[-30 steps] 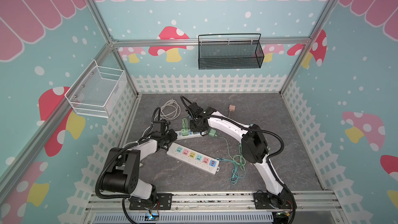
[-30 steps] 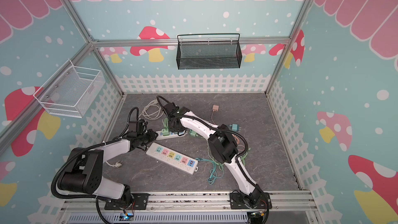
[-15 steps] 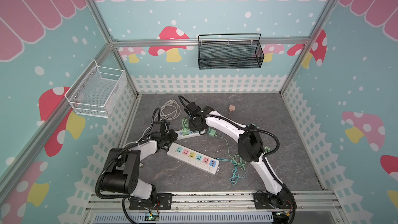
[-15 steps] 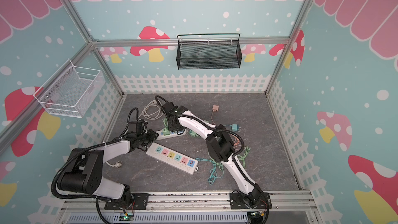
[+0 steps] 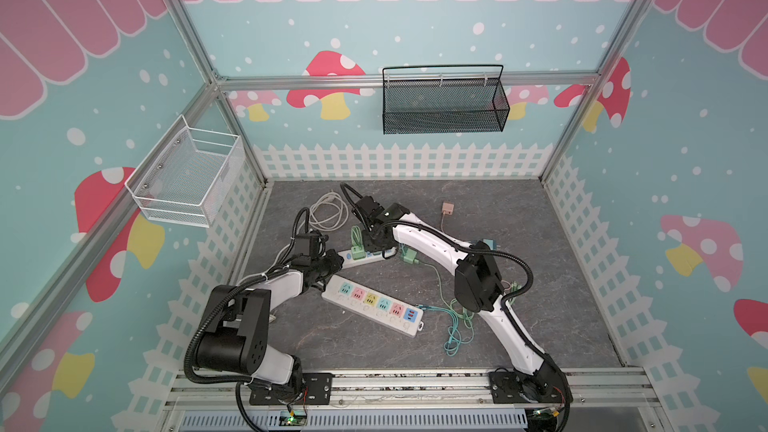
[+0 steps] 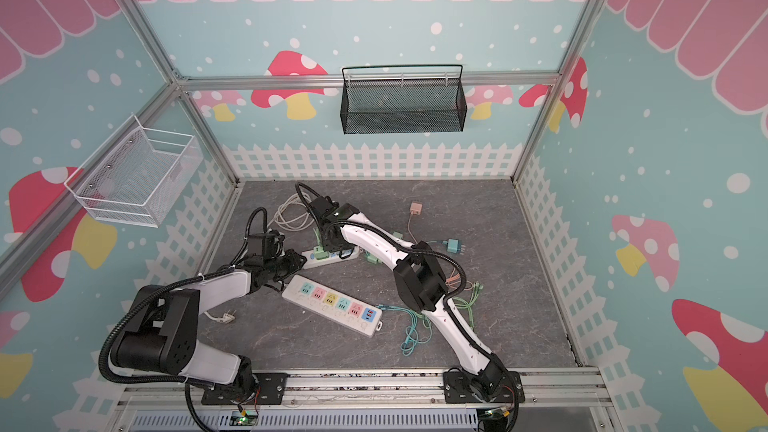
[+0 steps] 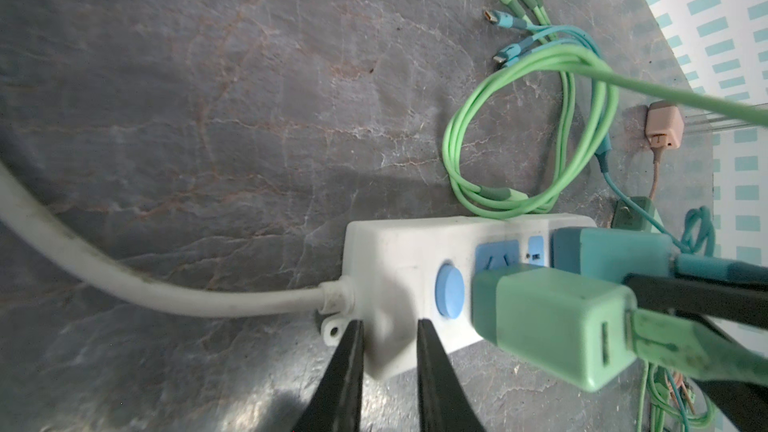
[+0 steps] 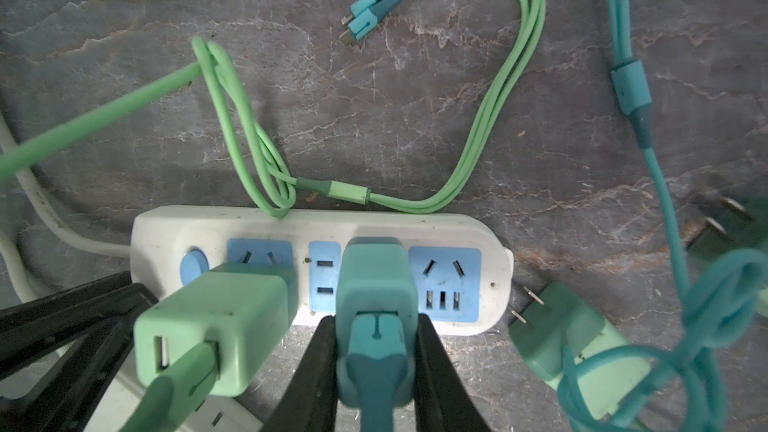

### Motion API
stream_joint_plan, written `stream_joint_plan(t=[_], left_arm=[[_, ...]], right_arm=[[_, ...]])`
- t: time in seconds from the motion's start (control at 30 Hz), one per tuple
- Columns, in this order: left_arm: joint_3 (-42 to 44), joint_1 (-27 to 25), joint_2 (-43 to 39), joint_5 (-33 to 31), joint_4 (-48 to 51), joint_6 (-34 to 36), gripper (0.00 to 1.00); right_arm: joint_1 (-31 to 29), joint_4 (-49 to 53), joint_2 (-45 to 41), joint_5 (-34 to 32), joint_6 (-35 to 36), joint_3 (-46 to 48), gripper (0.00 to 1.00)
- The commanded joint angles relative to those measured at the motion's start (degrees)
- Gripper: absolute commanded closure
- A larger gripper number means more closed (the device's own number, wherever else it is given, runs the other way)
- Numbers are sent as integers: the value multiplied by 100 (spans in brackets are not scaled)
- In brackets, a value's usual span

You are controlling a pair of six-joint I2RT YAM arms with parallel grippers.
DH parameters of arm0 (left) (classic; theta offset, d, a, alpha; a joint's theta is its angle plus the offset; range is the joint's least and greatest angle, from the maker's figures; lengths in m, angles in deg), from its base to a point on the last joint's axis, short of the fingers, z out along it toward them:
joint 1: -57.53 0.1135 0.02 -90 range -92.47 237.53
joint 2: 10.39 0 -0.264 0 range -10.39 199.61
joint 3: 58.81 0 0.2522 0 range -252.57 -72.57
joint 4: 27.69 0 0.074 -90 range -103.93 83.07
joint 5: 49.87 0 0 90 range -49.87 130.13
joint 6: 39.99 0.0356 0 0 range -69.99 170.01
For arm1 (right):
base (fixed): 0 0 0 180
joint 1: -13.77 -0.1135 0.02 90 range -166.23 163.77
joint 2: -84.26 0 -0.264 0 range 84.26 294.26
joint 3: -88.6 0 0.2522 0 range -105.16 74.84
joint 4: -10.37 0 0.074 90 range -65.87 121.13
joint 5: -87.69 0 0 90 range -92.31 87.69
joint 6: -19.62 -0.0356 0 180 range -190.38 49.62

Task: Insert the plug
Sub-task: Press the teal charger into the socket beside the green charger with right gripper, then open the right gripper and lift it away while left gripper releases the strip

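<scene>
Shifting slightly left mid-frame, right gripper [image 8: 376,322], clamped on teal plug [image 8: 376,280], seats it (apparently fully); left gripper [image 7: 388,326] clamps power strip [image 7: 395,243].

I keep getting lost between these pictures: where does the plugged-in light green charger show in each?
In a top view: light green charger, mid-floor, left of centre.
In a top view: same spot.
Left wrist: close up, beside the blue button.
Right wrist: close up, beside the teal plug.
Shared landmark: the small white strip holding it.
</scene>
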Motion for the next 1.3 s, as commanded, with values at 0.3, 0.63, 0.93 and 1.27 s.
stream_joint_plan(t=[0.3, 0.63, 0.93, 1.27], left_arm=[[44, -27, -31, 309, -163, -128, 78], [-4, -28, -31, 320, -126, -137, 78], [-13, -28, -22, 330, -117, -163, 78], [-28, -23, -108, 323, -75, -155, 78]], right_arm=[[-22, 435, 965, -251, 229, 219, 90], [-39, 423, 798, -245, 295, 77, 76], [-43, 411, 527, -240, 355, 80, 62], [-51, 382, 141, -166, 409, 226, 50]])
